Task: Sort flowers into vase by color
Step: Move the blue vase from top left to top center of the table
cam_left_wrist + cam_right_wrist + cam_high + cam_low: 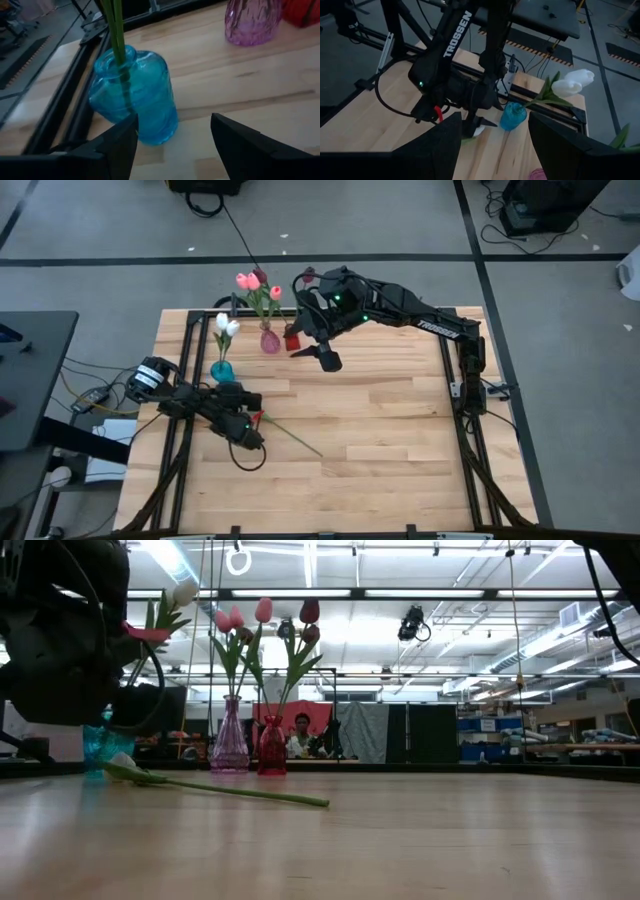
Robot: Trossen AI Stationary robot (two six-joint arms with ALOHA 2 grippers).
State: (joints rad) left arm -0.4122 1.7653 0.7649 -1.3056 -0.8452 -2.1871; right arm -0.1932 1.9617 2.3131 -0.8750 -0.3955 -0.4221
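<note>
A white tulip (122, 763) lies flat on the table, its green stem (295, 438) running toward the near right. My left gripper (172, 122) hangs low over the flower's head end, open with nothing between its fingers, and points at the blue vase (134, 97). That vase holds white tulips (574, 82). A pink vase (270, 340) holds pink tulips (262, 610), and a red vase (272, 745) holds maroon tulips (310, 610). My right gripper (325, 358) is open, raised above the table by the red vase.
The three vases stand in a row at the table's far left. Black frame rails (178, 450) run along the table's left and right sides. Bare wood (390, 450) lies to the right of and nearer than the lying flower. A person (302, 735) shows in the room beyond.
</note>
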